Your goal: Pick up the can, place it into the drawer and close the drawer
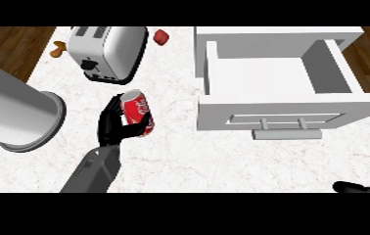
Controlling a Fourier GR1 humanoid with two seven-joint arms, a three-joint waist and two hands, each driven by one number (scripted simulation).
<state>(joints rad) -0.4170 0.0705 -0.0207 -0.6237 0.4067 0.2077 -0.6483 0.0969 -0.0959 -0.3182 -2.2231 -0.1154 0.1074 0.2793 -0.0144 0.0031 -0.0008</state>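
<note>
your left hand (pixel 113 126) curls round the red can (pixel 137 112); the open drawer (pixel 278 112) sits well apart, to that hand's right.

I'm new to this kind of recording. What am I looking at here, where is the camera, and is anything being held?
The camera looks steeply down from a humanoid robot's head at a marbled kitchen counter. The grey forearm ending in a black left hand has its fingers curled round a red can. Only a bit of the right hand shows at the lower right edge. To the right is a white drawer, pulled open. A toaster lies behind the can, and a grey pot stands at the left.
</note>
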